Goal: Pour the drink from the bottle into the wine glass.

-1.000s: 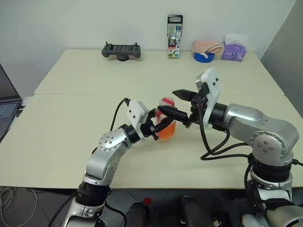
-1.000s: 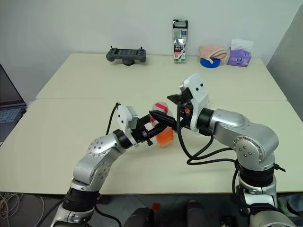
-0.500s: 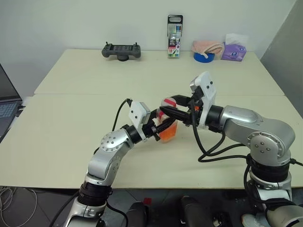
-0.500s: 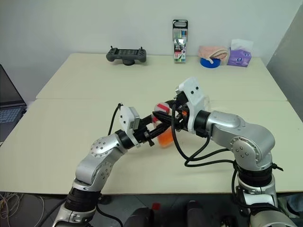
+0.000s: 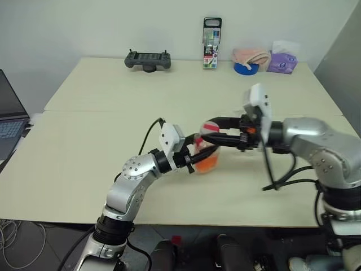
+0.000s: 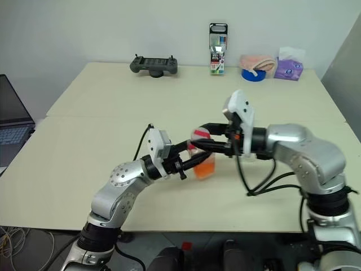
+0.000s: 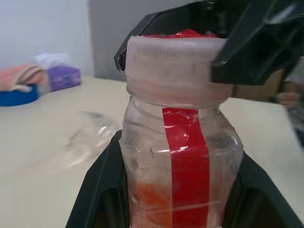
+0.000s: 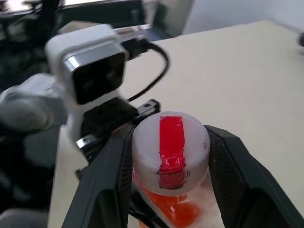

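Since a second ago, the right gripper (image 6: 198,140) has turned a little and narrowed its spread fingers; its two black fingers (image 8: 110,166) now sit on either side of the red-and-white cap (image 8: 170,141), touching it or very nearly so. Whether they press the cap firmly cannot be told. The left gripper (image 5: 198,156) keeps its clamp on the small clear squarish plastic bottle (image 5: 207,152), its black fingers (image 7: 102,190) pinching the body low down, below the neck band. A red strip of tape (image 7: 189,161) runs down the bottle's front from the cap.

The bottle stands roughly upright, held between the two arms over the near part of the pale beige counter (image 5: 79,158); its base is clear of the surface. The translucent orange-red drink (image 6: 205,167) fills only its lower part.

At the far edge of the counter lie a dark grey handheld controller (image 5: 147,58), a tall dark-topped box of markers (image 5: 211,35), a blue roll of tape (image 5: 246,68) with a pink cloth (image 5: 249,55) on it, and a purple tissue pack (image 5: 282,61). An open laptop (image 5: 10,121) sits off the counter's left side.
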Robot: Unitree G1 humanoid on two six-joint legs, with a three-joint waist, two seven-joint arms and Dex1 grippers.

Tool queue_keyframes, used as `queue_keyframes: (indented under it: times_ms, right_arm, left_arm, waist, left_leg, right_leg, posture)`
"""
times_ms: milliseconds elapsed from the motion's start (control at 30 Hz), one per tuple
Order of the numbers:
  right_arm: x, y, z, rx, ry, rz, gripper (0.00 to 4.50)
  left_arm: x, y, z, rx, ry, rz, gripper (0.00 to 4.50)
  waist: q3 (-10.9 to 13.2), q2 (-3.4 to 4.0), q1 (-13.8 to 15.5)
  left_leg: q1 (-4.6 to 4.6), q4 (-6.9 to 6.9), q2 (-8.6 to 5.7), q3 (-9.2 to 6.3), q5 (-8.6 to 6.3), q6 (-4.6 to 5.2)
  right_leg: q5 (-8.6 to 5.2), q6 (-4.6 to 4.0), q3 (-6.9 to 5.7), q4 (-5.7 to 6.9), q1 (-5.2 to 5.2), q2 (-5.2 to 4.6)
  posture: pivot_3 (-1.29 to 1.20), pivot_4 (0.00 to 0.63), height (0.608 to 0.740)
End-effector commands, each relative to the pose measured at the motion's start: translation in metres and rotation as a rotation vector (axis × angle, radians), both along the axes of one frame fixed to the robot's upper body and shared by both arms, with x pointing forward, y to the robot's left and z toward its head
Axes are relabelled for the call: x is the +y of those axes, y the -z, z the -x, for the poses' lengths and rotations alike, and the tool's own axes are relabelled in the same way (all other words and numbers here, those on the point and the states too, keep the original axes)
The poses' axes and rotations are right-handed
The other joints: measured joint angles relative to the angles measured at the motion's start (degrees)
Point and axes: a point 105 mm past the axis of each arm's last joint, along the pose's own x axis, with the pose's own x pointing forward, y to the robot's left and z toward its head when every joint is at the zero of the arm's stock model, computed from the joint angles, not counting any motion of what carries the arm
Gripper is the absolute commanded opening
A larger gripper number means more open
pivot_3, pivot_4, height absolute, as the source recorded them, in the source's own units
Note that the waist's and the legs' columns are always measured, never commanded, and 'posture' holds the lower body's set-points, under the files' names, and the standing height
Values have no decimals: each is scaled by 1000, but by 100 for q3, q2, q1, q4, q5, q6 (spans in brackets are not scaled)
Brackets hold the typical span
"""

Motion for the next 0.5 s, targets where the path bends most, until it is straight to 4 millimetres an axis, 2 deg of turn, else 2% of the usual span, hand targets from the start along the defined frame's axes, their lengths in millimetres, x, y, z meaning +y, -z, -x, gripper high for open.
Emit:
queue_keyframes:
  times_ms: [33,100,200,300,500]
  right_arm:
    - [25,5,53,-46,-532,114,1901]
    - [25,10,55,-73,-640,187,1901]
    - [31,2,37,-107,-603,188,1900]
    - [27,-4,28,-113,-561,177,1900]
    - [22,-14,14,-144,-408,103,3952]
  left_arm:
    - [5,-9,-6,20,-3,10,1779]
    - [6,-10,-5,25,15,10,1778]
    - [6,-10,-8,13,-7,8,1775]
    - [6,-10,-8,12,-15,8,1775]
    - [6,-7,-9,15,-23,11,1762]
  waist:
    - [0,1,-53]
    - [1,2,-77]
    - [1,2,-69]
    - [1,1,-34]
    - [1,1,2]
  left_leg:
    - [5,0,5,3,0,0]
    - [17,-4,12,6,1,1]
    - [24,-2,20,0,2,0]
    - [22,6,17,0,3,-2]
    - [9,12,3,-1,3,-2]
  right_leg:
    - [0,0,2,6,-1,3]
    - [0,0,4,17,0,11]
    - [-8,13,2,31,0,22]
    - [2,-4,4,38,-1,18]
    - [2,-4,5,31,-4,-1]
  posture:
    - [0,150,740]
    - [0,150,740]
    - [0,150,740]
    - [0,150,740]
    - [0,150,740]
